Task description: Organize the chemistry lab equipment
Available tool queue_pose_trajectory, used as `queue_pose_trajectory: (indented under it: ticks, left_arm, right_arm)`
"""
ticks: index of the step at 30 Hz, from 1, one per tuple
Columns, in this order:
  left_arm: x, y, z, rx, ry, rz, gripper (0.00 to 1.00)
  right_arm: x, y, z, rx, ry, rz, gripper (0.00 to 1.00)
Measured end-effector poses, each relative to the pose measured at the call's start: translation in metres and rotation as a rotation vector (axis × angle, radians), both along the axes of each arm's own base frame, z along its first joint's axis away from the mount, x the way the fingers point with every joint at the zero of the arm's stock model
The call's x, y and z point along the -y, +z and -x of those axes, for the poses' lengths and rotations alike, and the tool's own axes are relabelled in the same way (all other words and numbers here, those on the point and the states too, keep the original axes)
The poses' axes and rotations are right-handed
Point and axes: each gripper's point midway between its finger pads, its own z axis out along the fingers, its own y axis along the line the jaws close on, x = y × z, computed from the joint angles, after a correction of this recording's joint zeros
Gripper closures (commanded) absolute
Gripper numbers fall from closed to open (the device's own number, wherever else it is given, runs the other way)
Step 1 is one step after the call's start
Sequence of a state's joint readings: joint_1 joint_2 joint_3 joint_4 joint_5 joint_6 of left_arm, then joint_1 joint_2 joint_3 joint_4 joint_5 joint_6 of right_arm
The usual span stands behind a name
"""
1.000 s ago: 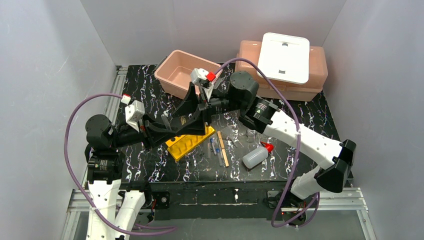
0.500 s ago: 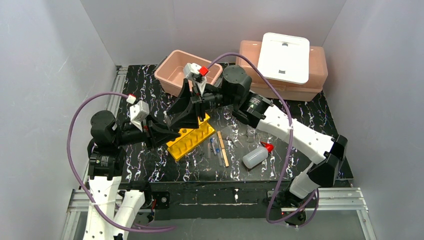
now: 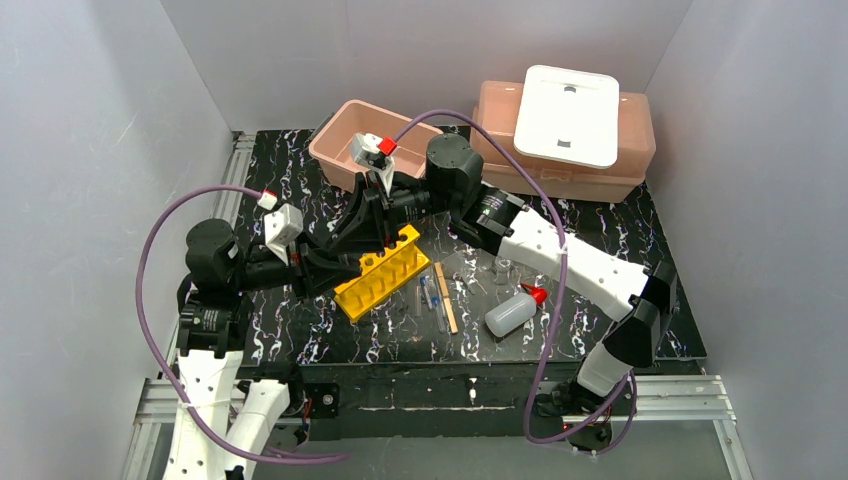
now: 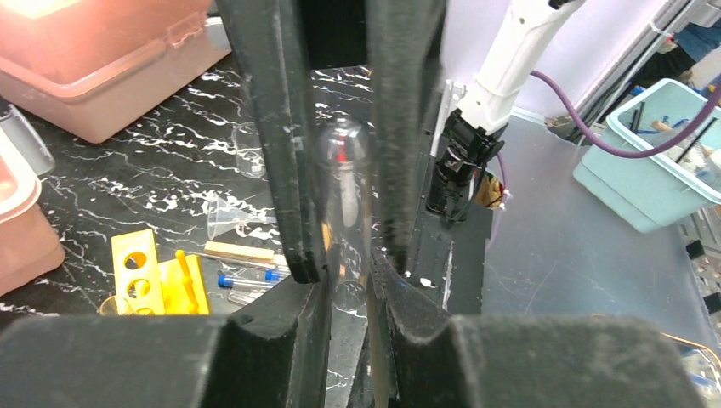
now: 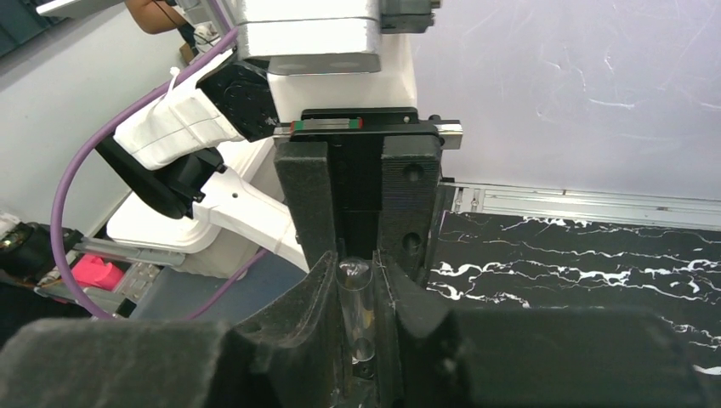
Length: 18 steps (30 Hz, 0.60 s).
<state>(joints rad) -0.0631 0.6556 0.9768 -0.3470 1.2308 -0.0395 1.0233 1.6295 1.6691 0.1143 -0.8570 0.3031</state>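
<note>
A clear glass tube [image 4: 344, 195] hangs above the left end of the yellow holed rack [image 3: 385, 275], pinched from both sides. My left gripper [image 4: 349, 280] is shut on its lower part. My right gripper [image 5: 355, 268] reaches in from the opposite side, its pads pressed on the same tube [image 5: 357, 314]. From above, the left gripper [image 3: 340, 268] and right gripper [image 3: 350, 232] meet tip to tip. On the table lie blue-tipped pipettes [image 3: 430, 298], a wooden stick [image 3: 445, 298], a small clear beaker [image 3: 503, 268] and a squeeze bottle [image 3: 512, 312] with a red nozzle.
An open pink tub [image 3: 350, 150] stands just behind the two grippers. A second pink tub [image 3: 630, 150] at the back right carries a white lid [image 3: 570, 112]. Grey walls close in the left, right and back sides.
The right gripper has shifted slightly left, toward the left gripper. The right gripper's jaws have narrowed onto the tube that the left gripper keeps holding.
</note>
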Motion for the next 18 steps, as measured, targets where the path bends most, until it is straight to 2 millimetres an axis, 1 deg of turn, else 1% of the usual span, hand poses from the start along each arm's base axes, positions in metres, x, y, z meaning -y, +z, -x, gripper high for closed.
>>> queue_pose_trajectory:
  ticks: [2, 3, 4, 6, 7, 8, 10, 13, 15, 18]
  left_arm:
    - [0.000, 0.000, 0.000, 0.002, -0.001, -0.001, 1.00]
    - [0.000, 0.000, 0.001, 0.001, -0.003, -0.001, 0.88]
    - [0.001, 0.000, 0.001, 0.000, -0.004, -0.001, 0.70]
    - [0.000, 0.000, -0.001, 0.002, 0.004, -0.003, 0.24]
    - [0.000, -0.001, -0.002, 0.001, 0.012, -0.005, 0.06]
    - [-0.001, -0.001, -0.003, 0.006, 0.021, -0.009, 0.02]
    - [-0.002, -0.001, -0.005, -0.003, 0.042, -0.013, 0.02]
    - [-0.004, -0.001, -0.008, -0.003, 0.078, -0.020, 0.02]
    - [-0.007, -0.002, -0.009, 0.000, 0.104, -0.030, 0.02]
    - [-0.011, -0.007, -0.009, 0.004, 0.154, -0.052, 0.02]
  right_arm:
    - [0.000, 0.000, 0.000, 0.001, -0.001, -0.001, 0.85]
    - [0.000, 0.000, -0.001, 0.007, -0.002, -0.002, 0.92]
    - [0.000, 0.000, -0.001, 0.009, -0.002, -0.003, 0.93]
    - [-0.001, -0.001, -0.002, 0.016, -0.008, -0.004, 0.94]
    - [-0.001, -0.001, -0.002, 0.015, -0.013, -0.002, 0.95]
    - [-0.001, -0.001, -0.003, 0.016, -0.019, -0.002, 0.95]
    - [0.000, -0.002, -0.005, 0.023, -0.035, -0.001, 0.97]
    - [0.006, -0.010, -0.008, 0.025, -0.072, 0.012, 0.99]
    - [0.014, -0.017, -0.010, 0.025, -0.107, 0.027, 0.99]
    - [0.025, -0.034, -0.016, 0.017, -0.174, 0.057, 0.99]
